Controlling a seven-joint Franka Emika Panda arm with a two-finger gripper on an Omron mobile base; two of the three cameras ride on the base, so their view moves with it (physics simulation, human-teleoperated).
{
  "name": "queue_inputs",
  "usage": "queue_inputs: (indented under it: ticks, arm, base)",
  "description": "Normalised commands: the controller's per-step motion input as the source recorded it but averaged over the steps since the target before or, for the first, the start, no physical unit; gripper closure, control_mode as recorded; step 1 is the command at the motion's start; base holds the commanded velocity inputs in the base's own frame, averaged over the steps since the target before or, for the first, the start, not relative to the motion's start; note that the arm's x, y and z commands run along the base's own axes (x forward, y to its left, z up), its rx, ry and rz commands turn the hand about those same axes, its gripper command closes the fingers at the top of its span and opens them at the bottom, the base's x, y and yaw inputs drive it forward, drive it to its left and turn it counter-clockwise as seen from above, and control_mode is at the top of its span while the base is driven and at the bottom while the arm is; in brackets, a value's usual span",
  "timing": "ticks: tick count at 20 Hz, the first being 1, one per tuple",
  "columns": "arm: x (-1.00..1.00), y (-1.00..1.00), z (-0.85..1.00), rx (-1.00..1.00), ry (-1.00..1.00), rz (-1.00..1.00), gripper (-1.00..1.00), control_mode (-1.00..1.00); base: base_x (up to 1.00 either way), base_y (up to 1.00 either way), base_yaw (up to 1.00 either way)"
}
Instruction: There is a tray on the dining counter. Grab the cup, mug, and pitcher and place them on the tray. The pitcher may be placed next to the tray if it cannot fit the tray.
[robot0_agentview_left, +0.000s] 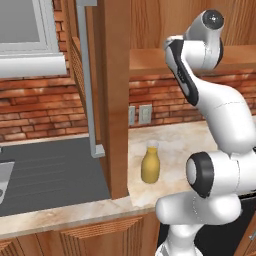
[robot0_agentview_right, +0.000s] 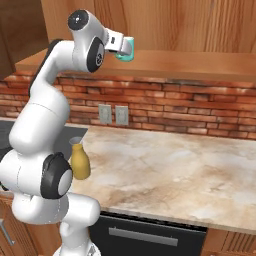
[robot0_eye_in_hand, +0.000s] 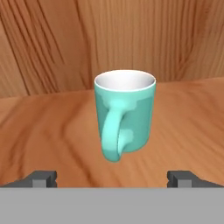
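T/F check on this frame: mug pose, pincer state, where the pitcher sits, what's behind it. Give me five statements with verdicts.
1. The mug stands upright on a wooden shelf. True.
2. The pincer is shut on the mug's handle. False: its fingertips stand wide apart, short of the mug, touching nothing.
3. The mug's handle faces the hand camera. True.
4. The pitcher lies on its side in the sink. False: it stands upright on the marble counter, beside a wooden post.
5. The wall behind the marble counter is white tile. False: it is red brick, with two outlets in it.
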Motion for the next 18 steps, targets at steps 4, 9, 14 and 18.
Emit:
queue_inputs:
  ticks: [4,9,14,18]
  arm:
    - [0.27,0.00,-0.02,0.00,0.00,-0.01,-1.00,-1.00]
    - [0.25,0.00,0.00,0.00,0.00,-0.01,-1.00,-1.00]
    - [0.22,0.00,0.00,0.00,0.00,-0.01,-1.00,-1.00]
    - [0.19,0.00,0.00,0.00,0.00,-0.01,-1.00,-1.00]
  base:
    - [0.00,0.00,0.00]
    - [0.00,0.00,0.00]
    - [0.00,0.00,0.00]
    - [0.00,0.00,0.00]
